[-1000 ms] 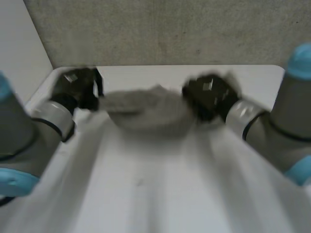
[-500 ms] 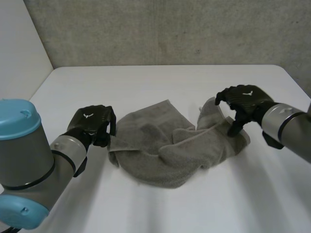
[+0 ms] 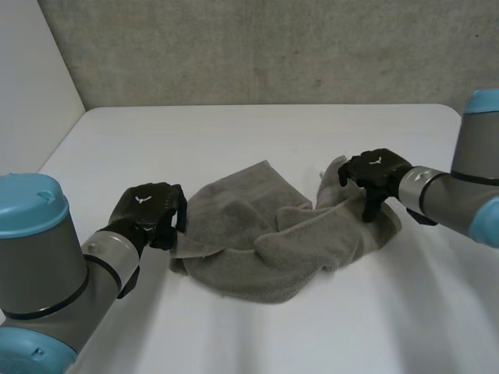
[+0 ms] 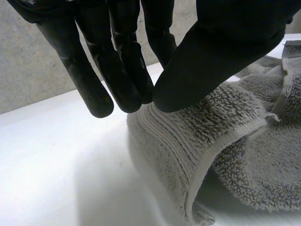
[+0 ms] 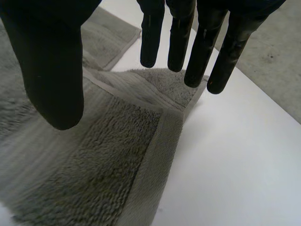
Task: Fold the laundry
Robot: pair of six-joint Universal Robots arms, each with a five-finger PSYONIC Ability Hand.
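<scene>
1. Crumpled grey terry towel (image 3: 265, 249) lay in a loose heap near the middle of the white table (image 3: 234, 132).
2. At the towel's 9 o'clock edge, the black left hand (image 3: 148, 210) had thumb and fingers closed together on the banded hem, which rose to a peak between them.
3. At the towel's 2 o'clock corner, the black right hand (image 3: 374, 171) hung with straight fingers spread well apart from the thumb, clamping nothing.
4. From the right wrist, that corner rose in a fold between the open thumb and fingers.
</scene>
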